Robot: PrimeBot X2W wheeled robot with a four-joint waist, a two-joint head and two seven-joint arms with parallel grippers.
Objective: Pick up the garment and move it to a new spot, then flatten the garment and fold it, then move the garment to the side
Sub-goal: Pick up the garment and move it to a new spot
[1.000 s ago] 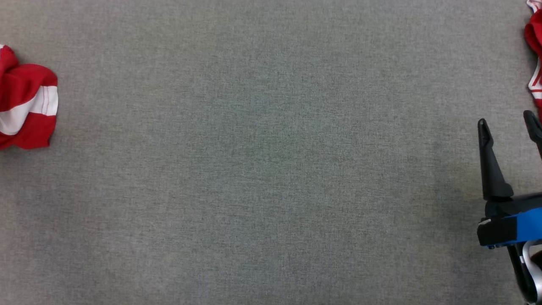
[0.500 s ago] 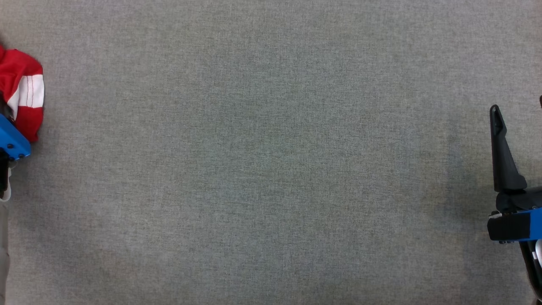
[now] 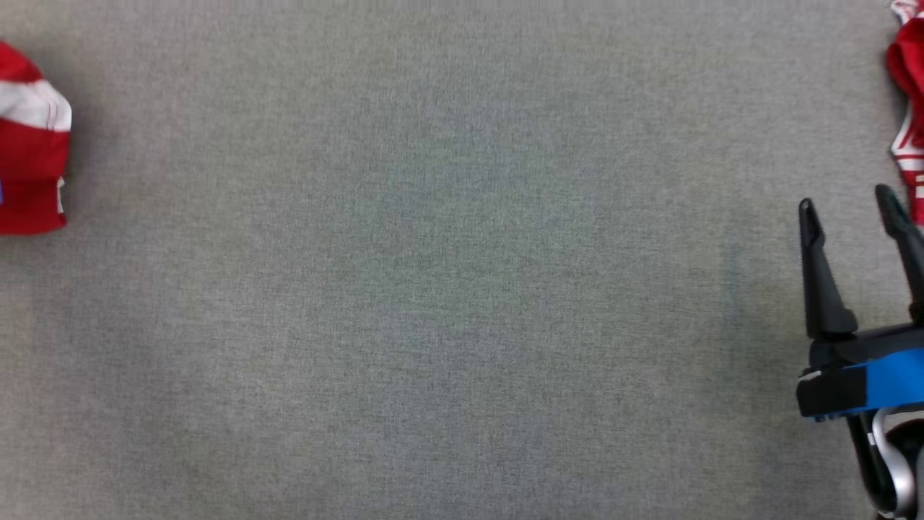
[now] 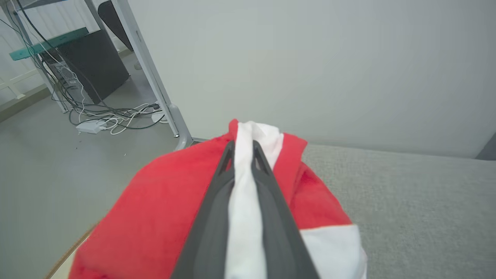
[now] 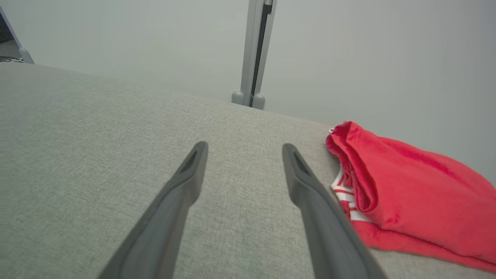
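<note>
The garment (image 3: 32, 144) is a crumpled red cloth with a white band, at the far left edge of the head view. In the left wrist view my left gripper (image 4: 243, 149) is shut on the garment (image 4: 162, 209), with a fold of its white band pinched between the two dark fingers. The bundle sits by the table's left end. My right gripper (image 3: 848, 206) stands open at the right of the head view, over bare grey cloth. In the right wrist view its fingers (image 5: 186, 182) are wide apart with nothing between them.
A second red and white garment (image 3: 908, 65) lies at the far right, just right of my right gripper (image 5: 242, 149) and folded flat. The grey fabric tabletop (image 3: 462, 289) spans the middle. Cables (image 4: 112, 116) and a metal leg (image 4: 155, 73) lie beyond the left end.
My left gripper has closed on the garment's white band, and the bundle has changed shape at the left edge. The right gripper stays open. The head camera has shifted a little.
</note>
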